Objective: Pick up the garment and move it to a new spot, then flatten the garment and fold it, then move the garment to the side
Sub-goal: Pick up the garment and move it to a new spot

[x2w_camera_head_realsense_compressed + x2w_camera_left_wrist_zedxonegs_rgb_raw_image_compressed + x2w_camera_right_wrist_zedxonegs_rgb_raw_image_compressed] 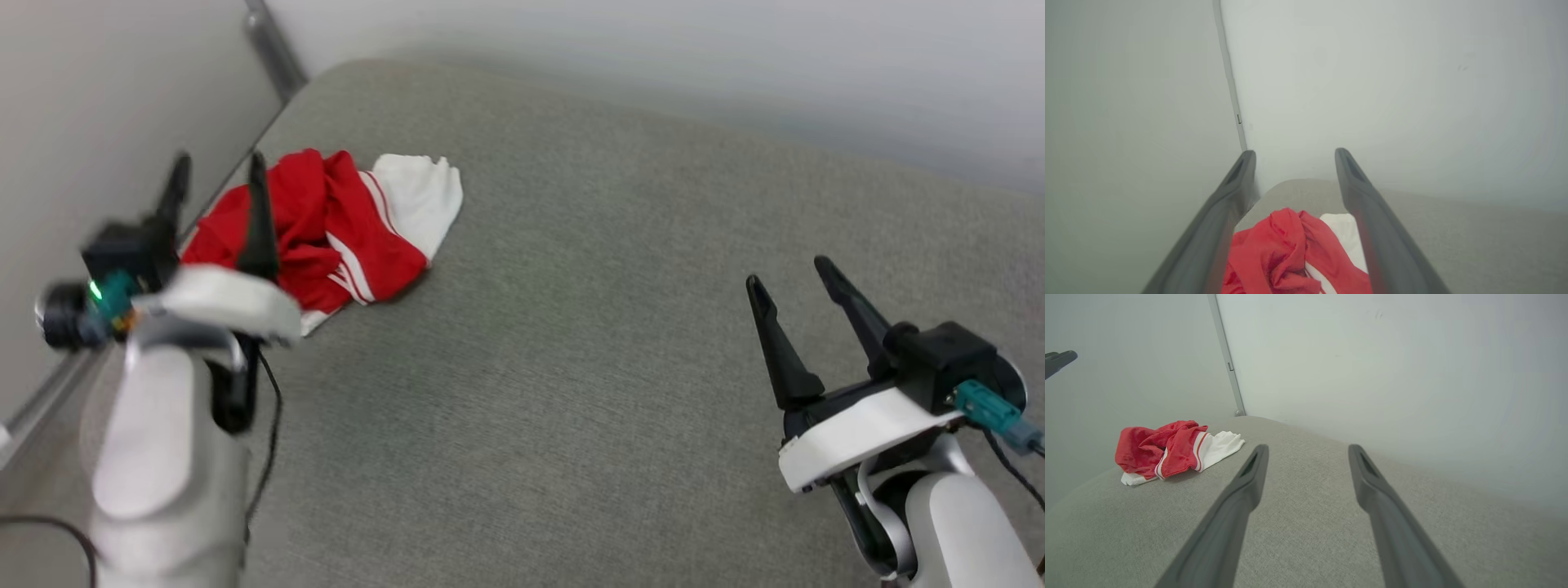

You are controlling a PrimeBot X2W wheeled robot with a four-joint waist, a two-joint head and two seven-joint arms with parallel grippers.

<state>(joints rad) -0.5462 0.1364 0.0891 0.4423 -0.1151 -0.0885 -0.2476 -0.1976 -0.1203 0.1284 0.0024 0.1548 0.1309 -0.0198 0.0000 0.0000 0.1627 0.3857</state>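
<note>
Crumpled shirt (326, 220) lies just ahead of the left gripper (219, 163).
Both jaws wide open, empty; right gripper (788, 273) well apart from the shirt.

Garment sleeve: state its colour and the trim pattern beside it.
White sleeve, edged by red-white stripes on the red garment; head view shows it best.

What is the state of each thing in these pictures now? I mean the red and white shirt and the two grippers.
garment: crumpled in a heap, not flattened or folded, lying on the grey fabric surface near the wall.
left gripper: open, empty, above the garment, not gripping it.
right gripper: open, empty, over a bare part of the grey fabric surface, well apart from the garment.
</note>
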